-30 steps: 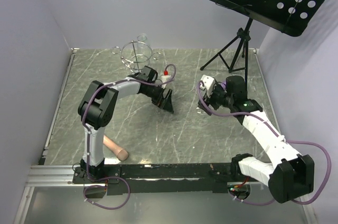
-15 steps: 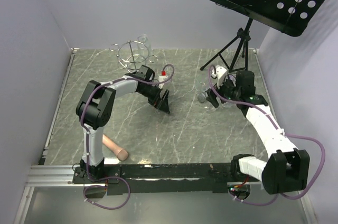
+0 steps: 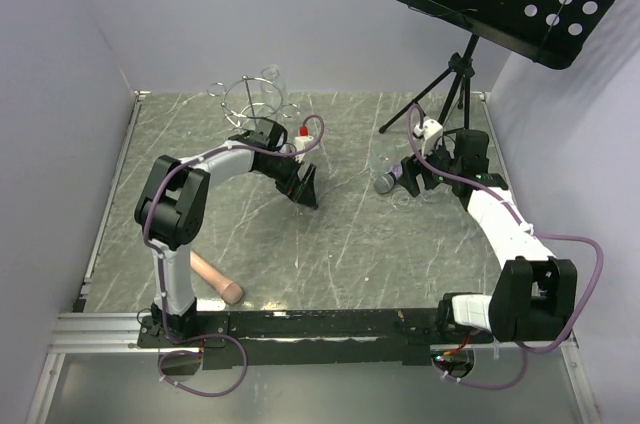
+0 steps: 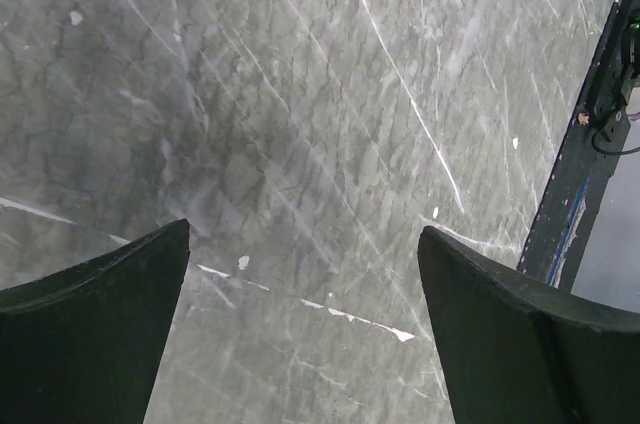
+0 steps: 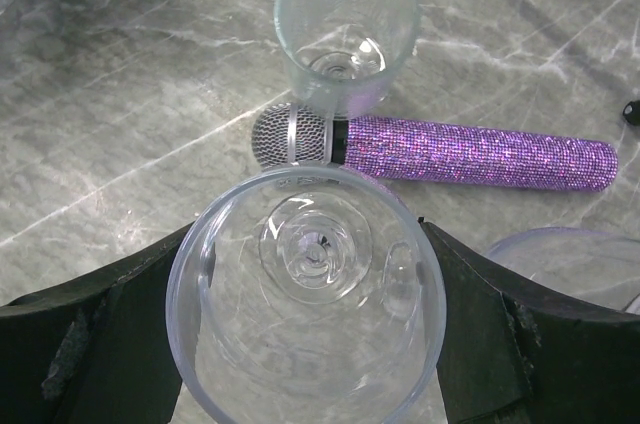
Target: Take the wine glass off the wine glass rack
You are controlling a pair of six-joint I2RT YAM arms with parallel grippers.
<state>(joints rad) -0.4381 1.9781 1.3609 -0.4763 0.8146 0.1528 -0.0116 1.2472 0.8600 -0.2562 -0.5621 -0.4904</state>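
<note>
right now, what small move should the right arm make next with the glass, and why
Probably shift the right end effector toward the bare table on the wrist view's left before lowering. Its wine glass sits close to the purple microphone, a second glass stands just beyond it, and a third glass shows at the right edge.

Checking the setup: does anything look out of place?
A purple glitter microphone lies flat on the table beside an upright glass, and a wooden stick lies at the near left; neither belongs with glassware.
</note>
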